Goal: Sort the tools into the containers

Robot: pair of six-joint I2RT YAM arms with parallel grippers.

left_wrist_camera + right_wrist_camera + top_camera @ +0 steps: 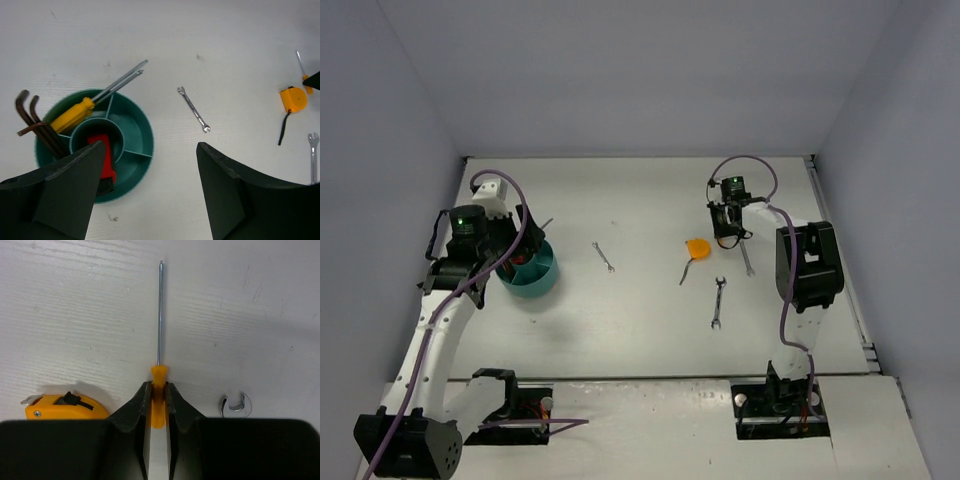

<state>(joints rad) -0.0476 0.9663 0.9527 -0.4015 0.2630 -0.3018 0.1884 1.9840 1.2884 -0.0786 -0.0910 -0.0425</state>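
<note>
The orange-headed tool [65, 407] and a wrench [235, 405] flank the right pincer [158, 390]; beyond the screwdriver [159, 374], table [240, 300] lies open.

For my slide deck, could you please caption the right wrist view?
Right gripper clamps the orange-handled screwdriver on the table, orange tape measure and wrench head alongside.

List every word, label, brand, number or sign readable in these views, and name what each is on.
None: no readable text in any view.
The orange tape measure, the teal bowl, the orange-handled screwdriver and the silver wrench show plain surfaces, with no print or marking that can be made out.
</note>
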